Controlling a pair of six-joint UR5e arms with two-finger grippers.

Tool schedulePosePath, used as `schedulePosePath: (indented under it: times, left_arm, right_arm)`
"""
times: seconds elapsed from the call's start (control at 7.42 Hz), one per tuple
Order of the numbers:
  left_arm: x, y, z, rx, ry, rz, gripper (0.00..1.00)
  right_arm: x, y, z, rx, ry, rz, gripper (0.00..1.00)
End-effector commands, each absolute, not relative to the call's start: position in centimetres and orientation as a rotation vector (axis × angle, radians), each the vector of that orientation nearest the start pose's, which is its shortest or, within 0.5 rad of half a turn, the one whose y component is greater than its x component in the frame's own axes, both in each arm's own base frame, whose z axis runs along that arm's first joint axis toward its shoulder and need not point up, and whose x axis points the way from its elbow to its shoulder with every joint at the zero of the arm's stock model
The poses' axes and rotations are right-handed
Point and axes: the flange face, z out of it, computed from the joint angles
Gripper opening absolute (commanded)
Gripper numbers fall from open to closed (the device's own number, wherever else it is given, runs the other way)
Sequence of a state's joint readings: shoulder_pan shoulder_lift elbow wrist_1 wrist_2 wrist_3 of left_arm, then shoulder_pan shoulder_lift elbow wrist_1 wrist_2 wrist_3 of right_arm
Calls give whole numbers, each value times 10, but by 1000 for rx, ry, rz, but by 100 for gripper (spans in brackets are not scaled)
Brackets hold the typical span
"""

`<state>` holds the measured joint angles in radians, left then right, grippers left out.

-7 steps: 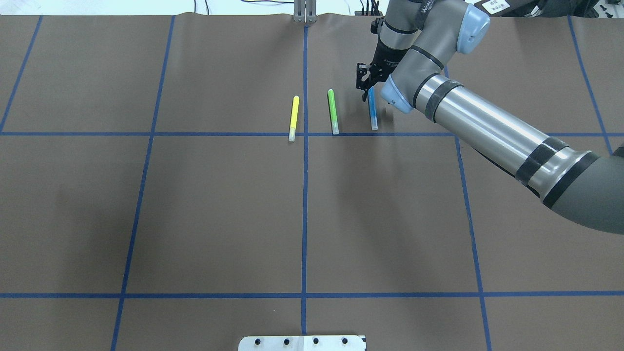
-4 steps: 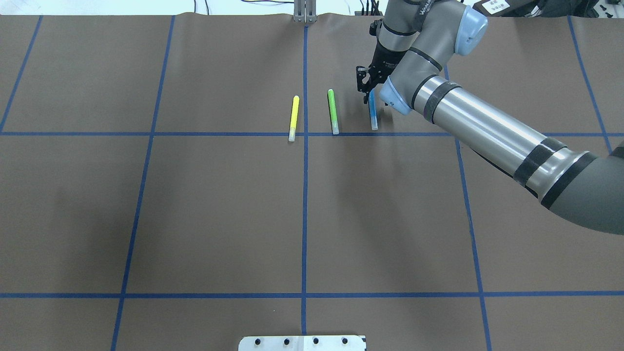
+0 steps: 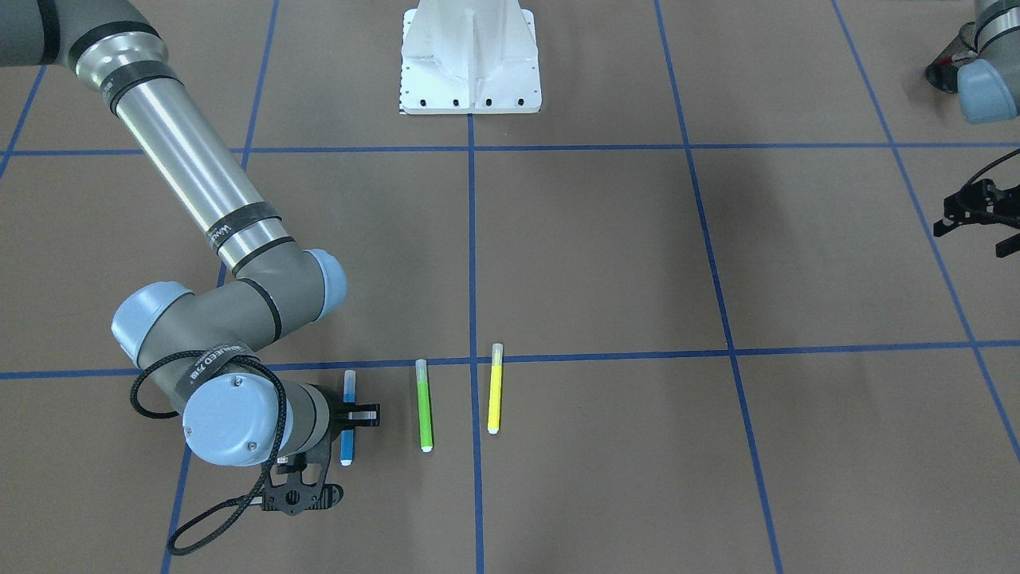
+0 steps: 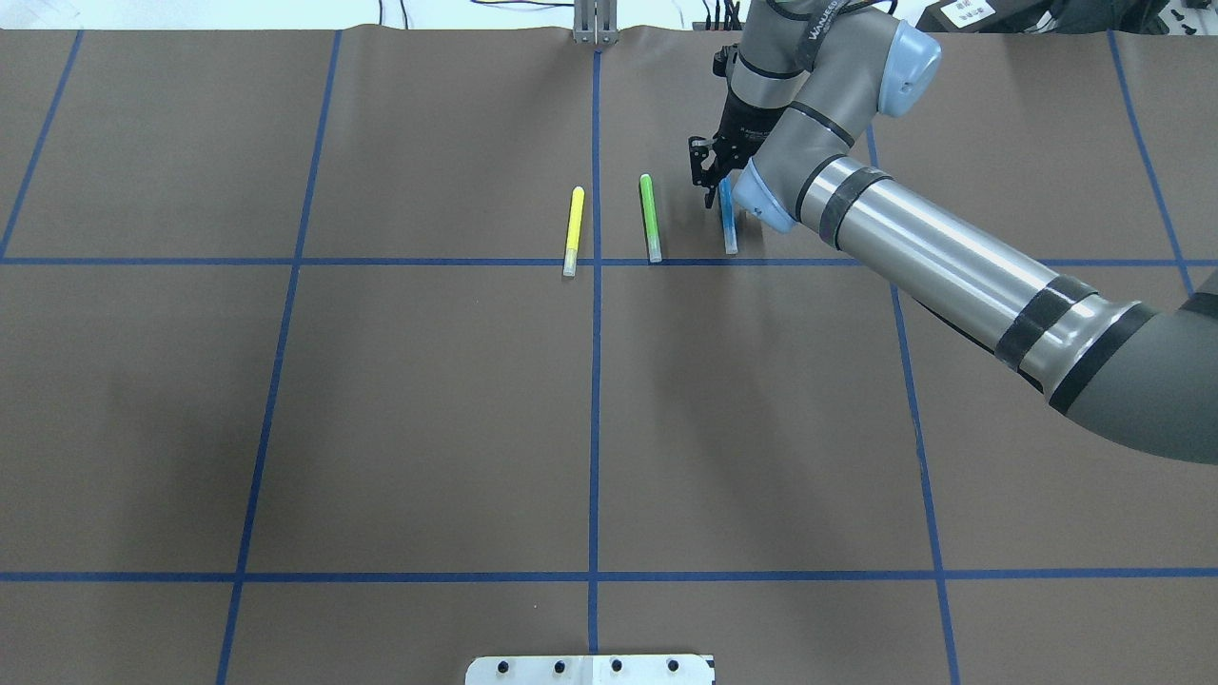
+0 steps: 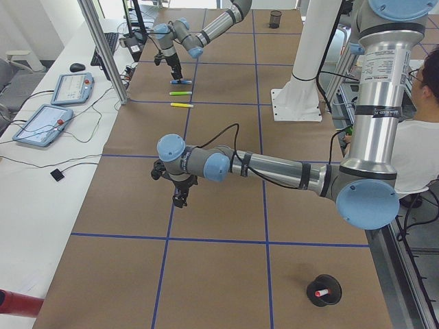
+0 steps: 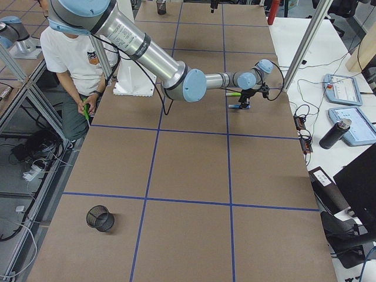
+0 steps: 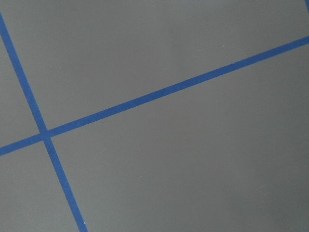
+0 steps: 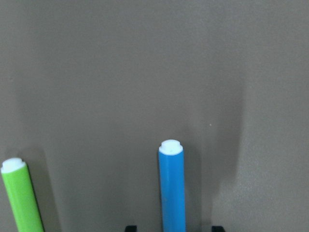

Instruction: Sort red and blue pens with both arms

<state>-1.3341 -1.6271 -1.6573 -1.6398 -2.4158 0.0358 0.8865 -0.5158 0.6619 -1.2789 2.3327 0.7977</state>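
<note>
The brown surface [image 4: 381, 428], gridded with blue tape, fills the room's middle. Side benches with screens and cables run along its ends, and a person [image 6: 70, 50] in a white shirt sits behind the robot.

The right arm [image 4: 933, 257] reaches far across the surface, its wrist bent down over the pens. In the overhead view this wrist hides the far end of the blue pen [image 4: 729, 228]. The left arm [image 5: 274, 166] stretches well above bare paper, well apart from the pens. Between the arms stands the white base [image 3: 470, 72].

A black mesh cup [image 5: 329, 279] near the robot's left holds the red pen [image 5: 320, 293], which stands upright. A second cup [image 6: 94, 222] sits at the surface's other end.

The blue pen lies flat, right of the centre line, with its near end just short of a cross line. The green pen [image 4: 650, 217] is just beside it, and the yellow pen [image 4: 574, 231] lies beyond that, all three roughly parallel.

The right pincer [image 4: 712, 188] is partly open and straddles the blue pen. Its fingertips [image 8: 130, 228] stand clear on either side, gripping nothing. The left pincer [image 3: 976, 223] is fully open.

Since a second ago the right wrist has eased slightly toward the centre and now covers more of the blue pen. The pens lie as before.
</note>
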Motion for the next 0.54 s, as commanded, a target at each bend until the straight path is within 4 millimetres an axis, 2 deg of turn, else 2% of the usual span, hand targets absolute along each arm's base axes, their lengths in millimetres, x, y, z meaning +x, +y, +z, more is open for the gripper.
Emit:
schedulePosePath:
  times: [0.0,0.4]
  left_arm:
    - [65,-522,576,113,862,345,100]
    - [64,-522,576,114,860,343,100]
  right_arm:
    - [-506,-721,340,-200,-829,-60,54]
    - [-510,-719,342,-204,-827,-63,50]
